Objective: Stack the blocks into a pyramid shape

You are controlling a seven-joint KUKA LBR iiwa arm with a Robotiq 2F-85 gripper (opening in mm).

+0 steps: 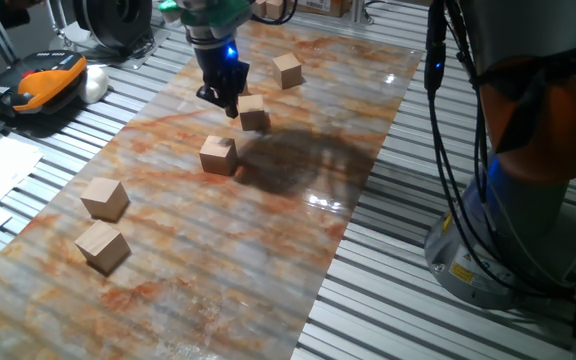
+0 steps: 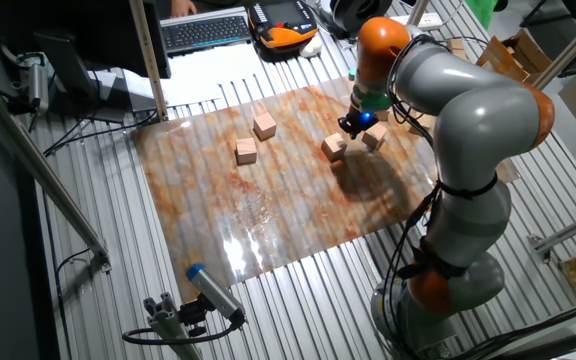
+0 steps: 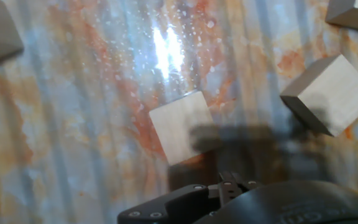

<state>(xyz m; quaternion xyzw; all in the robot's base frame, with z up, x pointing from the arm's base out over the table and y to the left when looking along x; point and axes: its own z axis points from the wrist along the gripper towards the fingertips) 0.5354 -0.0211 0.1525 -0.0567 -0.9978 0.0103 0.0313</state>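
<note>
Several tan wooden blocks lie apart on the marbled mat, none stacked. In one fixed view, one block (image 1: 287, 70) is at the back, one block (image 1: 253, 112) sits just right of my gripper (image 1: 226, 102), and another (image 1: 218, 155) lies in front of it. Two more (image 1: 104, 198) (image 1: 102, 246) are at the near left. The hand view shows a block (image 3: 182, 127) just ahead of the fingertips (image 3: 229, 182) and another (image 3: 331, 93) to the right. The gripper (image 2: 352, 126) hovers low, fingers together, holding nothing. No pyramid shape stands anywhere.
The marbled mat (image 1: 268, 230) lies on a slatted metal table. An orange-black device (image 1: 43, 82) and papers sit at the left. The arm's base (image 1: 508, 240) and cables stand at the right. A keyboard (image 2: 206, 30) is at the far edge.
</note>
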